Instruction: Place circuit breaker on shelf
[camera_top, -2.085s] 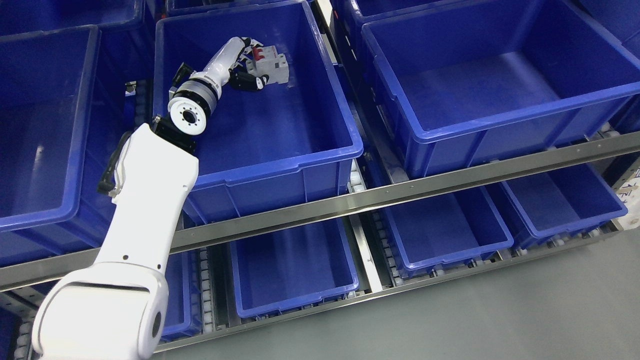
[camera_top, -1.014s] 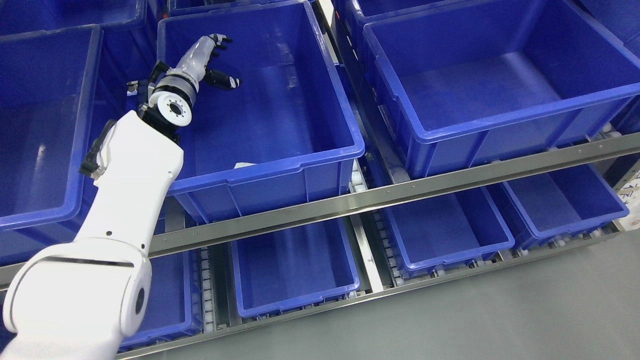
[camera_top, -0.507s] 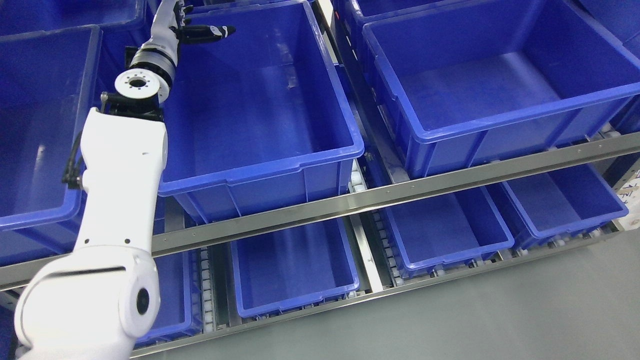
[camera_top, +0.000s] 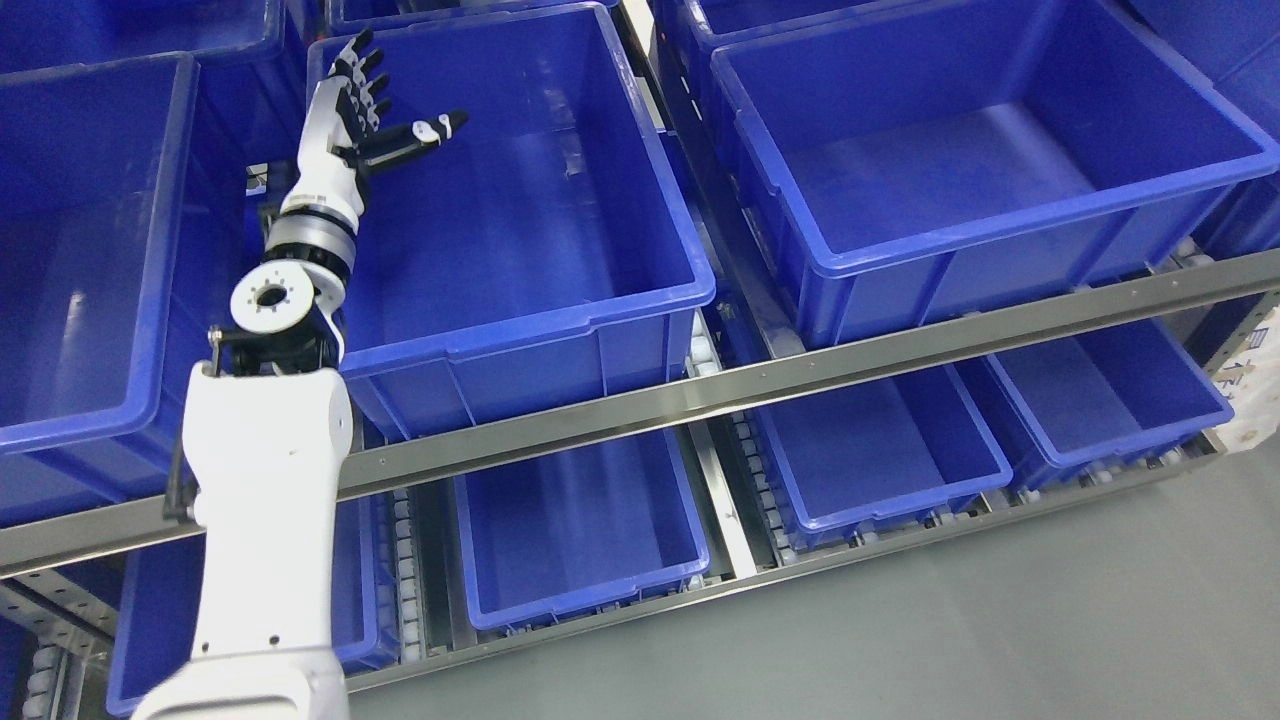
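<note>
My left hand is open, with its fingers spread and nothing in it. It is raised over the back left corner of the middle blue bin on the upper shelf level. The white left arm rises from the lower left in front of that bin's left wall. No circuit breaker shows in this view; the visible floor of the middle bin is bare, and its near part is hidden behind the front wall. The right arm is out of view.
More blue bins stand to the left and right on the same level. A steel shelf rail runs across in front. Lower bins sit beneath it. Grey floor lies at the lower right.
The left hand let go of the white circuit breaker in the middle bin, opened, then rose and drew back to the bin's left corner. The breaker is no longer visible. The camera shifted slightly.
</note>
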